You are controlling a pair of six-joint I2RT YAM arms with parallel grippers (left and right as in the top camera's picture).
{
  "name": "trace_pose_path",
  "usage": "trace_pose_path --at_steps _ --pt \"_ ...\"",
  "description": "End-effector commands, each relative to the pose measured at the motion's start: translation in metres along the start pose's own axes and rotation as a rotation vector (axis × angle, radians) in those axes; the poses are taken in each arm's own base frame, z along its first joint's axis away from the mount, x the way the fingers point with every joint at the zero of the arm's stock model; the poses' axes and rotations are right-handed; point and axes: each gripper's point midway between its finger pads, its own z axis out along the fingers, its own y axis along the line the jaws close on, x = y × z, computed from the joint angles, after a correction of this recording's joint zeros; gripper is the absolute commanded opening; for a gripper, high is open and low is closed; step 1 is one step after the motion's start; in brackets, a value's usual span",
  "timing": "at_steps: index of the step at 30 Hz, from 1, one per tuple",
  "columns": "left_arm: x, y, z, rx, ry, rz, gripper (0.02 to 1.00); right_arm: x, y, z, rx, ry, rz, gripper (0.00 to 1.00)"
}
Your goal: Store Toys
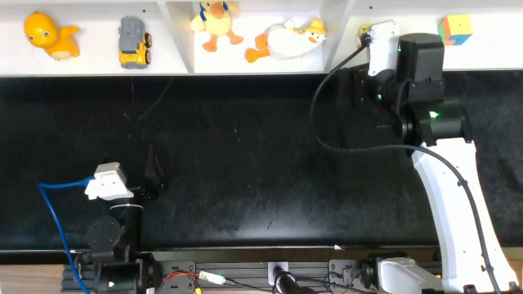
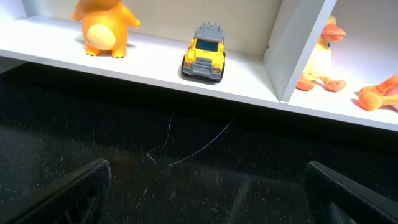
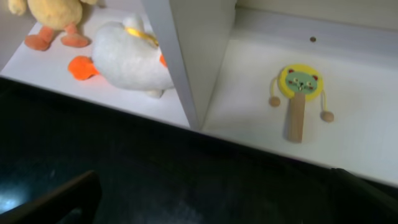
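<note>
In the shelf's right compartment lies a small rattle drum (image 3: 296,99) with a green face and a wooden handle. My right gripper (image 3: 216,175) hangs open just in front of that compartment, holding nothing. In the top view the right gripper (image 1: 362,86) is at the shelf's edge and its wrist hides most of the rattle drum (image 1: 364,33). My left gripper (image 2: 206,167) is open and empty, low over the black mat at the near left (image 1: 152,175). A yellow toy truck (image 2: 204,55) and an orange dinosaur (image 2: 104,26) stand in the left compartment.
White shelf (image 1: 261,67) runs along the far edge with upright dividers (image 3: 180,56). A yellow plush duck (image 1: 216,20) and a white plush duck (image 3: 130,59) fill the middle compartment. A coloured cube (image 1: 455,28) sits at the far right. Black mat (image 1: 261,163) covers the table.
</note>
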Motion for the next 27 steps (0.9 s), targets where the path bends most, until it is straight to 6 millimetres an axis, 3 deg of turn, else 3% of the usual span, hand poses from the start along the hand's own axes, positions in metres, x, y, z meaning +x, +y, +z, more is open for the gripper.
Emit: trace_pose_path --at_steps 1,6,12,19,27 --pt "-0.001 0.000 0.000 -0.002 -0.008 -0.007 0.998 -0.019 0.012 -0.054 0.010 -0.132 -0.029 0.996" --pt "-0.001 0.000 0.000 -0.002 -0.008 -0.007 0.998 -0.009 0.025 -0.100 0.015 -0.239 -0.056 0.996" --pt "-0.001 0.000 0.000 -0.002 -0.008 -0.007 0.996 0.038 0.036 -0.132 0.021 -0.314 -0.072 0.996" --pt "-0.001 0.000 0.000 -0.002 -0.008 -0.007 0.998 0.100 0.050 -0.139 -0.003 -0.345 -0.100 0.996" --pt "-0.001 0.000 0.000 -0.002 -0.008 -0.007 0.996 0.121 0.048 -0.135 0.018 -0.506 -0.051 0.996"
